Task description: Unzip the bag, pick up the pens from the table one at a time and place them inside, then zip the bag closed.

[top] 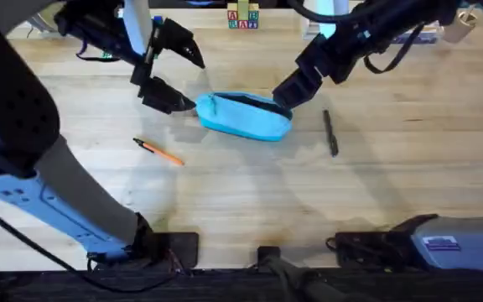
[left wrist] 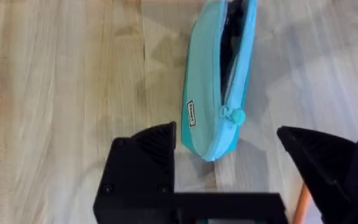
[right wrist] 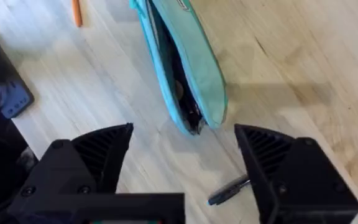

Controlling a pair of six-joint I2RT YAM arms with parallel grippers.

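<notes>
Light plank table, grain running left-right in the overhead view. Toy letter blocks sit at the far edge, well away from the work

Bag lies on its side near table centre, light blue, zipper already run open: dark interior shows along the top seam in all three views. Zipper pull sits at the bag's end nearest the left arm; small white label on the side wall just beside it

Left gripper is just off the bag's left end, fingers spread wide, nothing between them. From the left wrist view the two black fingers straddle the bag's end without touching it; the end is between them but apart from both

Right gripper is at the bag's right end, also spread wide and empty. Right wrist view: bag end sits in the gap, no contact visible

Pens both on the table, outside the bag:
- orange pen in front-left of the bag, lying diagonally, dark tip toward the left
- black pen just right of the bag, near the right gripper, roughly front-to-back; its end shows by the right finger
</notes>
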